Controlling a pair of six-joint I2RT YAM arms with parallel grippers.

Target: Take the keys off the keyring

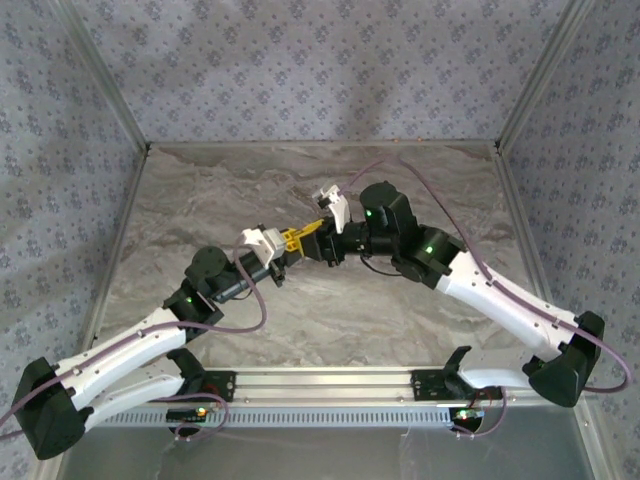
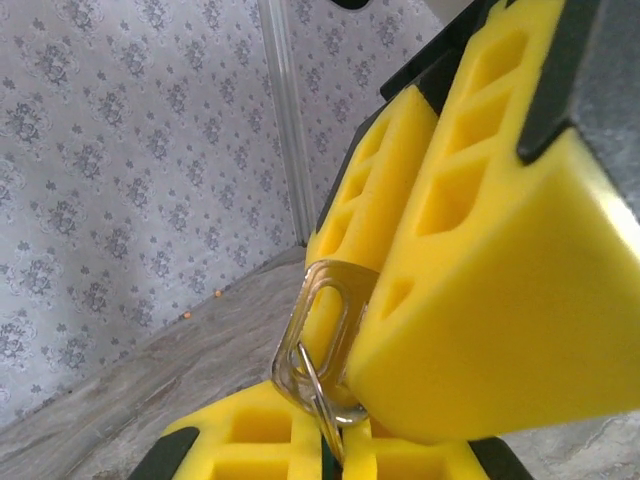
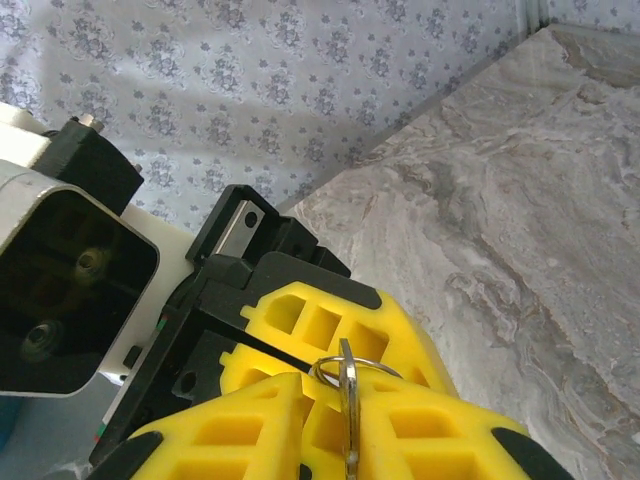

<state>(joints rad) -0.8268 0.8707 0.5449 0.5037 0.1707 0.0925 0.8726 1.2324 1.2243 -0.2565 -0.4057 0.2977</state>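
Jaws of left gripper (image 2: 322, 442) clamp the keyring (image 2: 316, 392), right gripper's (image 3: 345, 440) are part open around a key (image 2: 338, 272) threaded on it (both mid-air), so nothing is off yet.

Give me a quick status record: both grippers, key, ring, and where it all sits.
left gripper: shut on ring
right gripper: part open around key
key: silvery, slotted head sticking out between the right fingers
ring: threaded through the key's slot, runs down between the left fingers
place: grippers meet tip to tip mid-scene, raised off the table
key off ring: not yet
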